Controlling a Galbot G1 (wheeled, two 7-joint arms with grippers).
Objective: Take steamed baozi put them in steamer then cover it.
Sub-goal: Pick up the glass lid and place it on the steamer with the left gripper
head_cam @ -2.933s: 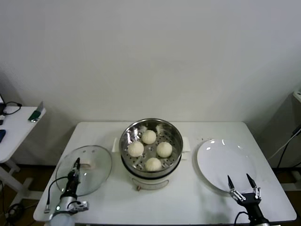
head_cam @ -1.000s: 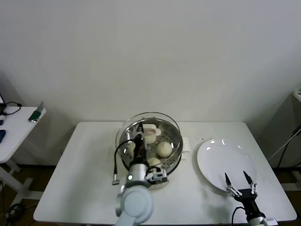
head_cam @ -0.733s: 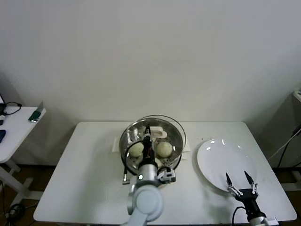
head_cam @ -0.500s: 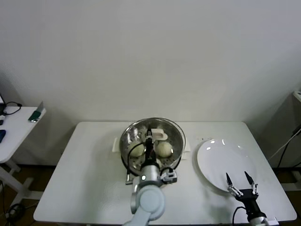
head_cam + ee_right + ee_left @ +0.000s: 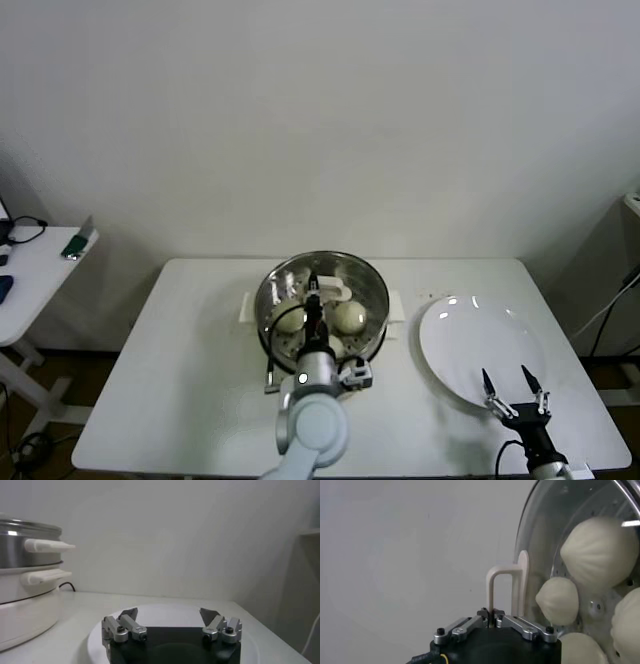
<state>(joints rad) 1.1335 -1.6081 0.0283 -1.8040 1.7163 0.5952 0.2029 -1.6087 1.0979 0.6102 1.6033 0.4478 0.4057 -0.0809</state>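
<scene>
The glass cover (image 5: 352, 274) lies level over the shiny steamer (image 5: 384, 308), lined up with its rim. My left gripper (image 5: 311, 291) is shut on the cover's cream handle (image 5: 335, 291). The left wrist view shows its jaws (image 5: 492, 618) pinched on one leg of the handle (image 5: 504, 578). The steamed baozi (image 5: 349, 316) sit inside the basket and show through the glass (image 5: 598, 550). My right gripper (image 5: 513, 386) is open and empty, low over the front edge of the white plate (image 5: 475, 340). It is open in the right wrist view too (image 5: 170, 615).
The steamer stands on its cream pot base (image 5: 25, 607) in the middle of the white table (image 5: 180, 350). The white plate (image 5: 165, 609) lies at the right. A side table (image 5: 30, 270) with small items stands at the far left.
My left gripper lifted the cover off the table's left side and carried it right. In the last second it centred and lowered it over the steamer. The right arm barely moved.
</scene>
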